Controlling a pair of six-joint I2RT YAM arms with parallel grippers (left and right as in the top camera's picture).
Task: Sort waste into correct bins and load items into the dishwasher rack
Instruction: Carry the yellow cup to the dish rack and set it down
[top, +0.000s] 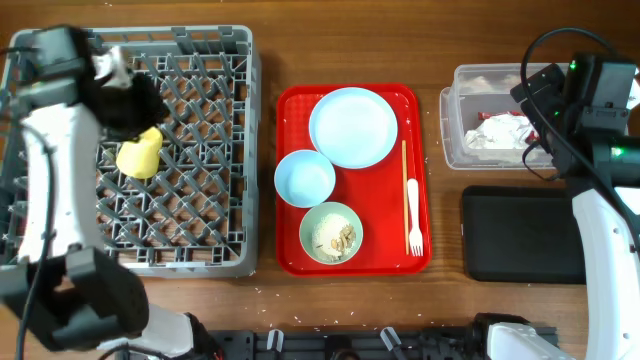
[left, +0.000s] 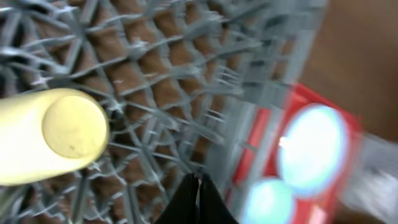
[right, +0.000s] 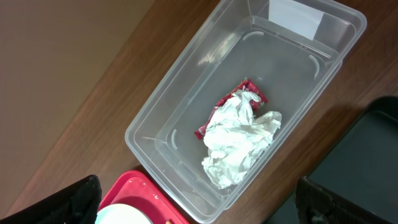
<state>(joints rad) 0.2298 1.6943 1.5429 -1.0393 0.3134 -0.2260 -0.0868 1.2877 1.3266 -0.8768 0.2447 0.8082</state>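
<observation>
Wooden worktop (top: 350, 40) all round, and we're well into the job but nowhere near finished. Over at 9 o'clock sits the dishwasher rack (top: 200, 200), and the yellow cup (top: 140, 153) lies on its side on the pegs: one item loaded. The left arm (top: 50, 160) hangs above it. In the left wrist view its jaws are pressed together on nothing, apart from the cup.

At 2 o'clock we have the clear tub (right: 186, 81). The crumpled napkin (right: 239, 140) lies inside on top of the red wrapper (right: 209, 127), so we call that pair sorted. The right arm (top: 600, 230) hovers over the tub, jaws spread wide and empty.

Now the backlog. On the red serving tray (top: 385, 255) at the centre we count the plate (top: 353, 127) at 12 o'clock, an empty bowl (top: 305, 178) towards 9, and a second bowl (top: 305, 235) at 7 o'clock with rice-like crumbs (top: 340, 238) in it. The chopsticks (top: 404, 175) and the fork (top: 413, 215) lie along the 3 o'clock edge.

The black tray (top: 520, 235) at 4 o'clock holds nothing that we can see. We reckon the crumbs must be tipped out, and five items remain for the rack.
</observation>
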